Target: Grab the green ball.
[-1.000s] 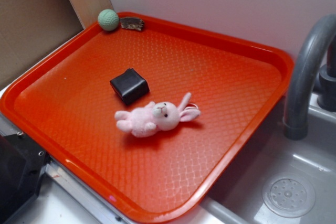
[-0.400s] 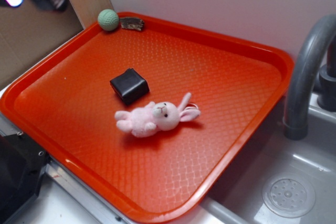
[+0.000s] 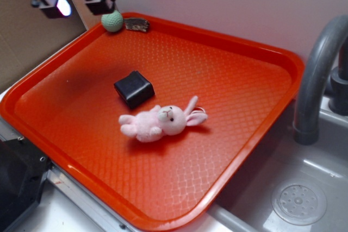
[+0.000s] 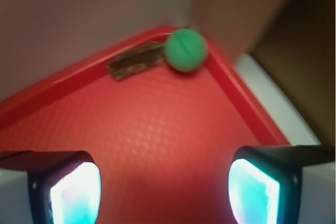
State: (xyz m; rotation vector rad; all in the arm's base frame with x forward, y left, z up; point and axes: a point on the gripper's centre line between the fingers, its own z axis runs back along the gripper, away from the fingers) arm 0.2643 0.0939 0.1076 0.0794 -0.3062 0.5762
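- Gripper up at the far left corner of the tray, fingers spread wide, grasping nothing.
- Green ball just past the fingertips in the outside view; ahead of and between both fingers in the wrist view, tucked in the tray corner, untouched.
- Brown scrap touching the ball.
- Black box and pink bunny, well apart from the fingers, seen from outside only.
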